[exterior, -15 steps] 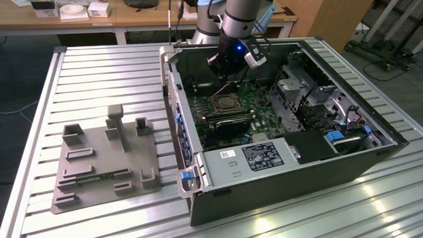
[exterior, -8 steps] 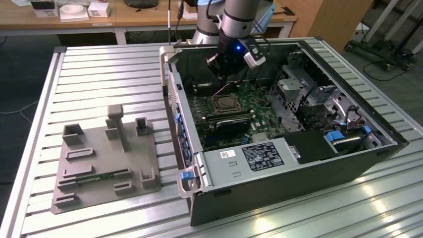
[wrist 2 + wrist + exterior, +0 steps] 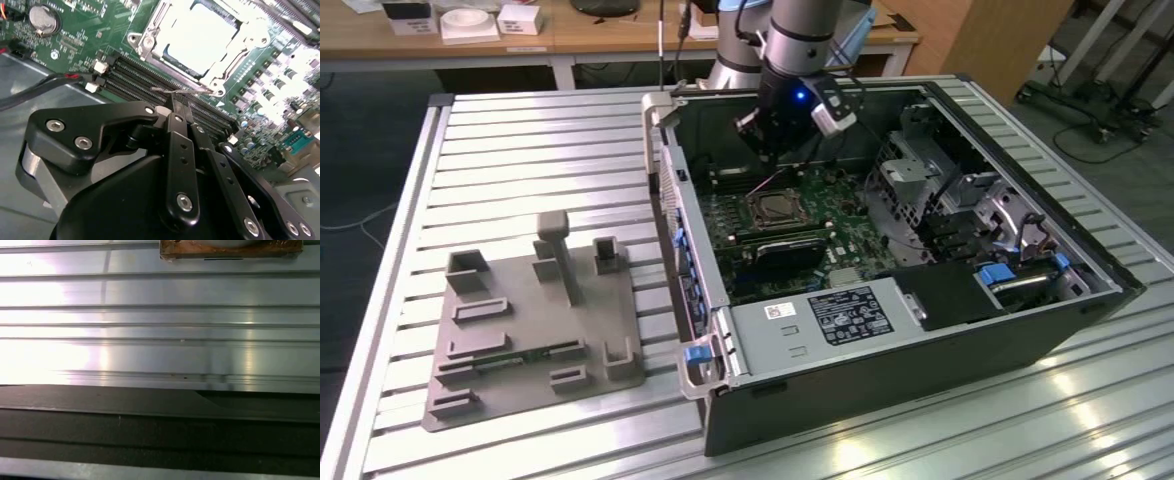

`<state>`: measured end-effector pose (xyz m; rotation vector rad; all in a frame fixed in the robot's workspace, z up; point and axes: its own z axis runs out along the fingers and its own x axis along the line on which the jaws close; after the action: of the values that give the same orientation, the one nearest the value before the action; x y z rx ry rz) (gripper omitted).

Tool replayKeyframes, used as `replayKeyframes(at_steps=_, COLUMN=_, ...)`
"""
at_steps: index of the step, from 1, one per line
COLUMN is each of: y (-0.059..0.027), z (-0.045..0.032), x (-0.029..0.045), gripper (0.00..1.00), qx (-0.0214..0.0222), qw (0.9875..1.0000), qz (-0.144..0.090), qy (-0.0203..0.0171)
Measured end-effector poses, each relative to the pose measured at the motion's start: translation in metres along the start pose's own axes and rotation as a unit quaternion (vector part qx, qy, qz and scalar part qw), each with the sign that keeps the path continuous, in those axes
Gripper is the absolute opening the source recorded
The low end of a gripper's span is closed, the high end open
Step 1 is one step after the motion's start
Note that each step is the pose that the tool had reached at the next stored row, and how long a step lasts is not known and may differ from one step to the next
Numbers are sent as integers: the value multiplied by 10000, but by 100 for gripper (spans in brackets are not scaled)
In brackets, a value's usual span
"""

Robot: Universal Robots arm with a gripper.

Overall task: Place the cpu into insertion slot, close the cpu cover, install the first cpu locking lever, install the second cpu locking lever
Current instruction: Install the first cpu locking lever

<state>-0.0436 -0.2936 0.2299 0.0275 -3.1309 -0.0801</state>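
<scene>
The cpu (image 3: 197,35) lies pale and silver in the insertion slot (image 3: 781,207) on the green board inside the open computer case. The cpu cover (image 3: 227,60), a silver frame, lies down flat around it. A thin wire locking lever (image 3: 192,91) runs along the socket's edge beside the memory slots. My gripper (image 3: 179,106) has its black fingers (image 3: 176,140) drawn together, with their tips right at this lever; I cannot tell whether they touch it. In the exterior view my gripper (image 3: 771,150) hangs inside the case just behind the socket.
Long black memory slots (image 3: 145,75), a coin battery (image 3: 42,17) and a black-and-red cable (image 3: 45,85) lie near the socket. A drive cage (image 3: 921,170) and a labelled power supply (image 3: 847,315) crowd the case. A grey fixture (image 3: 534,320) sits on the ribbed aluminium table (image 3: 160,315).
</scene>
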Motion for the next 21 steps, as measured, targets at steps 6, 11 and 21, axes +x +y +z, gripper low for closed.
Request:
replayKeyframes(at_steps=6, y=1, z=15, x=-28, gripper=10, qx=105, qw=9999, qz=0, qy=2)
replayKeyframes(at_steps=11, y=2, z=31, x=-41, gripper=10, qx=112, qw=9999, qz=-3, qy=-10)
replayKeyframes(at_steps=21, y=5, z=57, x=-56, gripper=10, qx=149, qw=9999, qz=-8, qy=-78)
